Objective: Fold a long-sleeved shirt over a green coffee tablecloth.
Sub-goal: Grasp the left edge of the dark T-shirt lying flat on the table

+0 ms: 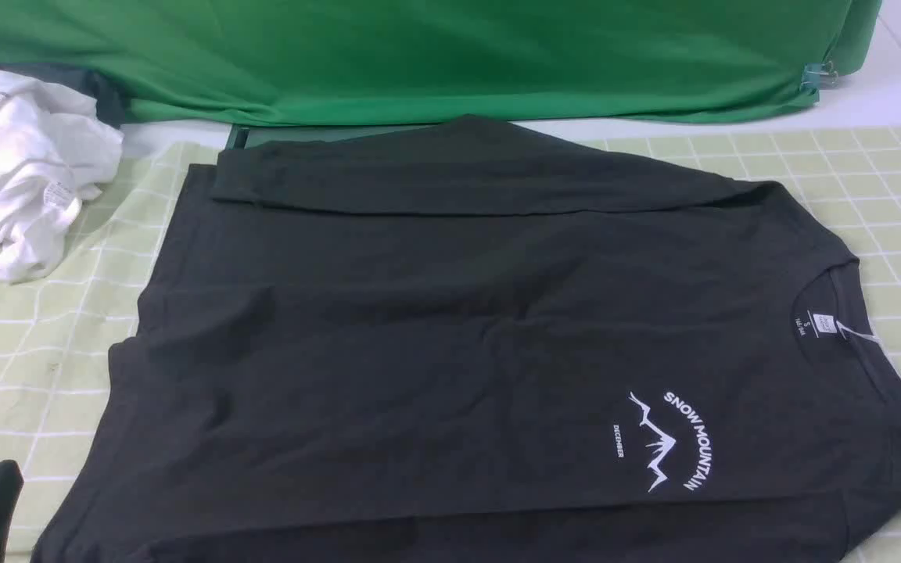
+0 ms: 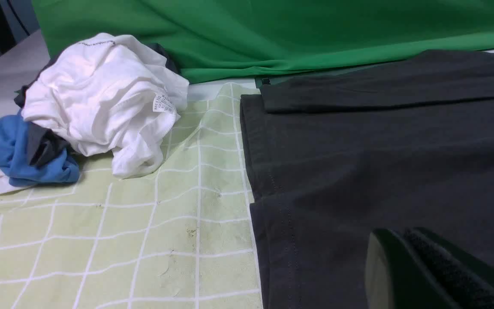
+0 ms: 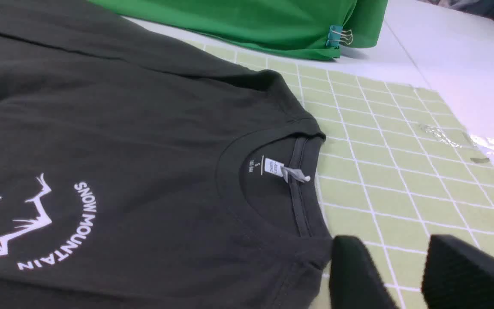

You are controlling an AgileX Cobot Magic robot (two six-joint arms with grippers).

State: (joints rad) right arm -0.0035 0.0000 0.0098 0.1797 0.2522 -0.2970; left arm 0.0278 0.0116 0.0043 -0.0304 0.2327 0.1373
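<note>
We had the long-sleeved shirt flat on the green coffee tablecloth, collar to our right. Left gripper sat closed near the hem, right gripper parted and empty by the collar. Pinching just the top layer could have dragged it crooked.

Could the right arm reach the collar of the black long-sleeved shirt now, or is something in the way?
Probably yes. The right gripper is open right beside the long-sleeved shirt, close to its collar. Only bare green coffee tablecloth shows between them, and nothing covers the collar.
</note>
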